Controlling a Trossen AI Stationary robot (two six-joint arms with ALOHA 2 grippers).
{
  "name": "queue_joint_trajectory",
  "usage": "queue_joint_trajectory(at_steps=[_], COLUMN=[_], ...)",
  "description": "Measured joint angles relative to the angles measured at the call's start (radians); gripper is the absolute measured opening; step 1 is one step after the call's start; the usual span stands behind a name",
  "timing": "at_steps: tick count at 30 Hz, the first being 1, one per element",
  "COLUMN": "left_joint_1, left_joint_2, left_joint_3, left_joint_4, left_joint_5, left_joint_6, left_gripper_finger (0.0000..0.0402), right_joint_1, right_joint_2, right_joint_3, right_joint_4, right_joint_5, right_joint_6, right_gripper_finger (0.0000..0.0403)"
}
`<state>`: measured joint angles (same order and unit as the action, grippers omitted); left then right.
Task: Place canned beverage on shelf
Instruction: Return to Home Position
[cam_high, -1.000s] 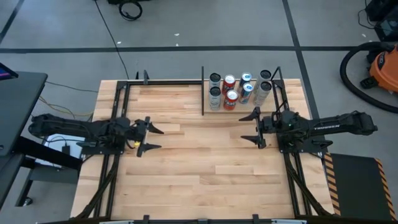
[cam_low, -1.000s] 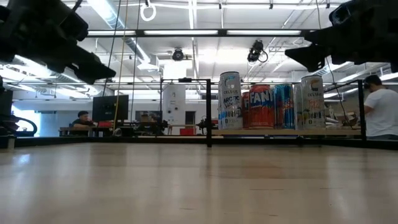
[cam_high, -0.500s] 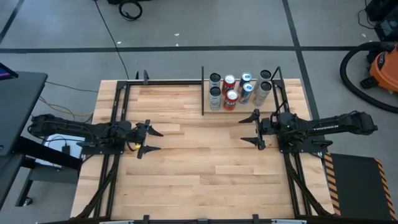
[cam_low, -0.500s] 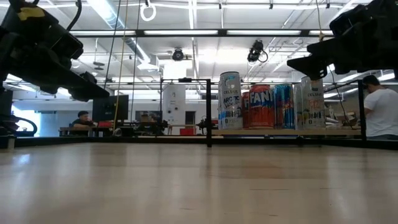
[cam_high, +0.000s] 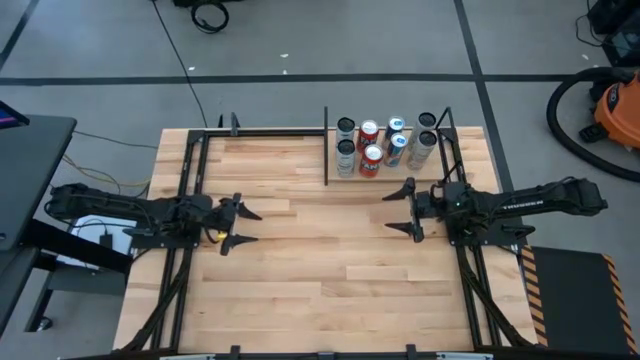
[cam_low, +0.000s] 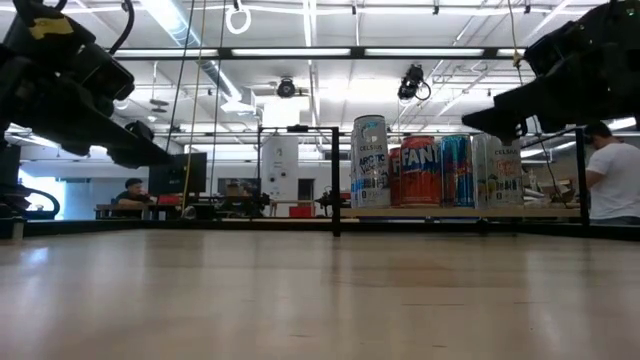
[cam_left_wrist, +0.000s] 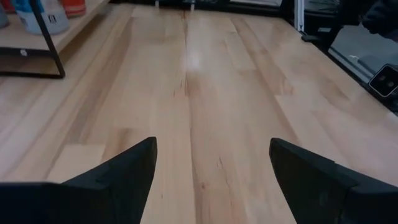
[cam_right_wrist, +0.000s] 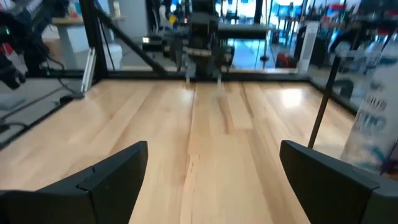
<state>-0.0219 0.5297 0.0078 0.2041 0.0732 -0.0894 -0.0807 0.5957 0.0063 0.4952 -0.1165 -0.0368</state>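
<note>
Several beverage cans (cam_high: 384, 142) stand upright on their bases on the pale shelf (cam_high: 395, 177) at the table's far right. The low view shows the cans (cam_low: 420, 170) in a row on the shelf (cam_low: 450, 212). My left gripper (cam_high: 246, 226) hovers open over the table's left side, pointing toward the right. My right gripper (cam_high: 389, 212) hovers open just in front of the shelf's near edge, pointing toward the left. The left wrist view shows nothing between the left gripper's (cam_left_wrist: 211, 152) fingers. Nor is anything between the right gripper's (cam_right_wrist: 214, 155) fingers in its own wrist view.
Black rods of the shelf frame (cam_high: 326, 147) rise at its left edge. Black frame rails (cam_high: 190, 170) run along both sides of the table. Bare planks (cam_high: 320, 250) lie between the two grippers. A person (cam_low: 612, 175) stands beyond the table at the right.
Both grippers have sunk a little toward the tabletop, the left one in the first half of the second. Their jaws stand as wide as before. The cans have not moved.
</note>
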Motion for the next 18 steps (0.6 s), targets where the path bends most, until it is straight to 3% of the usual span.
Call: queue_joint_trajectory(at_steps=[18], left_joint_1=[0.0], left_joint_2=[0.0], left_joint_3=[0.0], left_joint_4=[-0.023], left_joint_5=[0.0], left_joint_6=[-0.002], left_gripper_finger=[0.0314], right_joint_1=[-0.001], right_joint_2=[0.0], right_joint_3=[0.0], right_joint_4=[-0.025], right_joint_5=[-0.007], right_joint_6=[0.0], right_gripper_finger=[0.0375])
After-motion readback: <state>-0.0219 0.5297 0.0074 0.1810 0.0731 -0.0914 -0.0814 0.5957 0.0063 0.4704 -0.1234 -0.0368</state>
